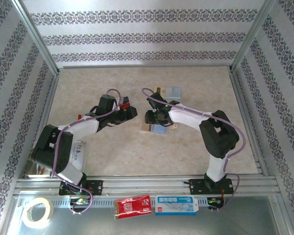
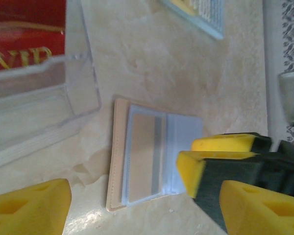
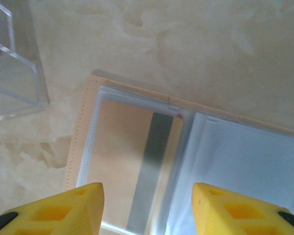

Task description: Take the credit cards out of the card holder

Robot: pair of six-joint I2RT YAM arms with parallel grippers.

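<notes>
The card holder [image 1: 156, 129] lies open on the table, tan outside and pale blue inside [image 2: 152, 156]. A gold-tan card [image 3: 132, 161] with a grey stripe sits in its left clear sleeve [image 2: 143, 159]. My right gripper [image 3: 147, 210] hovers open just above that sleeve, one finger on each side of the card, and shows in the top view [image 1: 153, 117]. A red card [image 2: 24, 34] with gold letters lies inside a clear plastic box [image 2: 44, 93]. My left gripper [image 2: 147, 215] is open over bare table beside the holder [image 1: 130, 113].
A yellow-and-pale-blue rectangle [image 1: 169, 91] lies behind the holder. On the near metal shelf are a tape roll [image 1: 37, 211], a red packet [image 1: 132, 205] and a blue-white box [image 1: 178, 204]. The two grippers are close together at mid-table.
</notes>
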